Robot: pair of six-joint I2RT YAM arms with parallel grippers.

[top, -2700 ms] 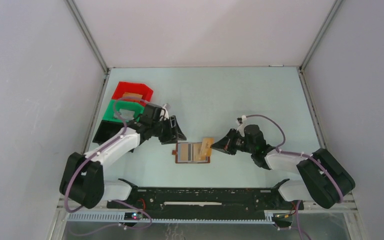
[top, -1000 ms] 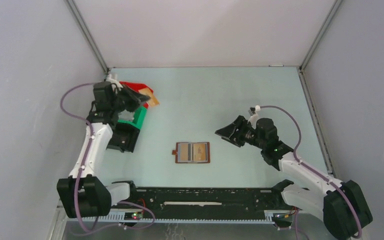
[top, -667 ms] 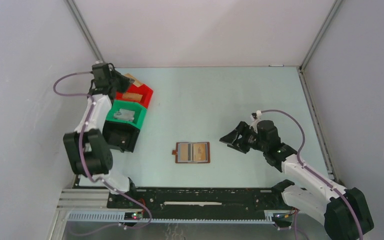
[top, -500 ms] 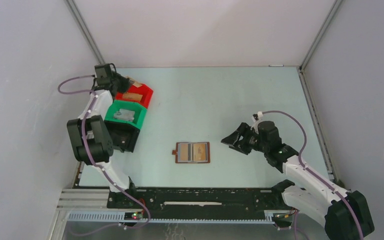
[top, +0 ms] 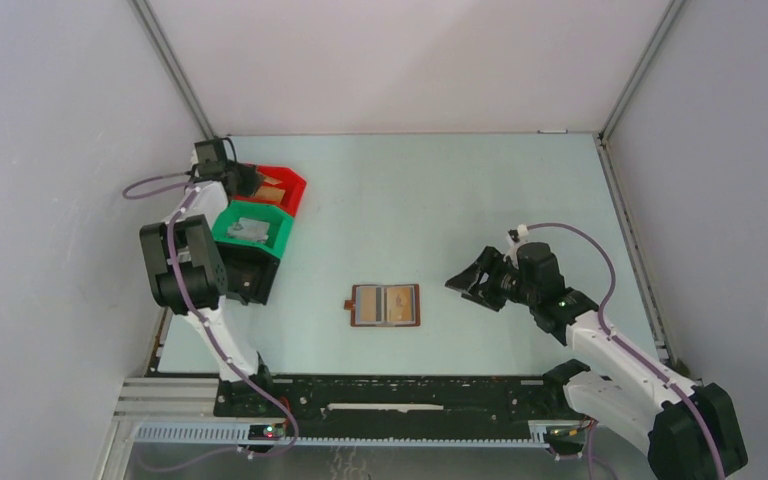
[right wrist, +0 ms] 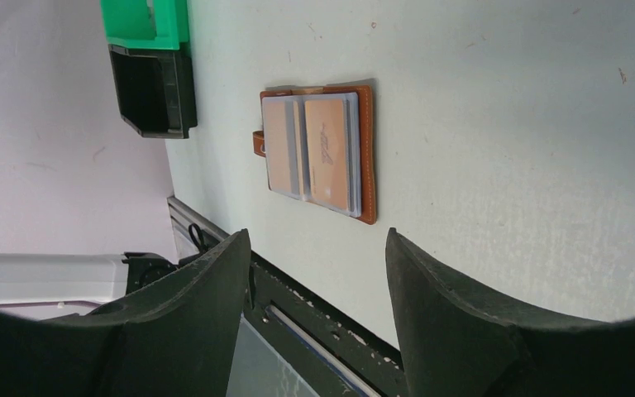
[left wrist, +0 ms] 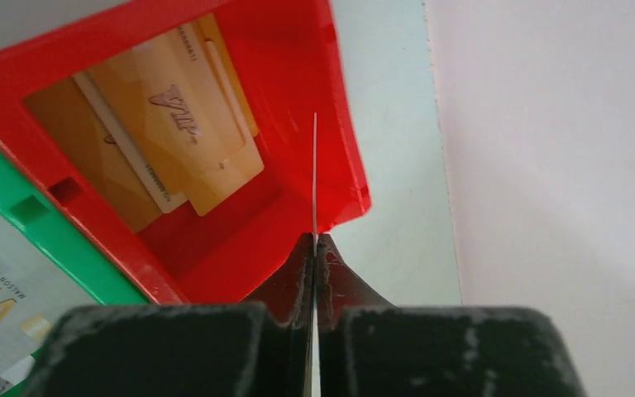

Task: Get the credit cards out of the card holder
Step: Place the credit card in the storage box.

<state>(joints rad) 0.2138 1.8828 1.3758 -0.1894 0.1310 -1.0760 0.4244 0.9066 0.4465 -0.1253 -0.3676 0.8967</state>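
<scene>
Now the left jaws, clamping a card [left wrist: 314, 174], have reached the red bin [left wrist: 341, 124]; right jaws gape.

My claw [right wrist: 316, 244] is open and empty, away from the card holder [right wrist: 367, 149]. The holder lies open and flat on the counter [right wrist: 504, 124], with tan cards [right wrist: 328, 153] in both halves. Its strap tab points toward the green bin [right wrist: 145, 21] and black bin [right wrist: 153, 91].

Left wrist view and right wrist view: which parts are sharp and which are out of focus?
Left wrist view: the left gripper, near the lens, is soft and dark; its credit card is only a thin bright line; the cards in the red bin are sharp. Right wrist view: the right gripper is blurred; the card holder is sharp.
</scene>
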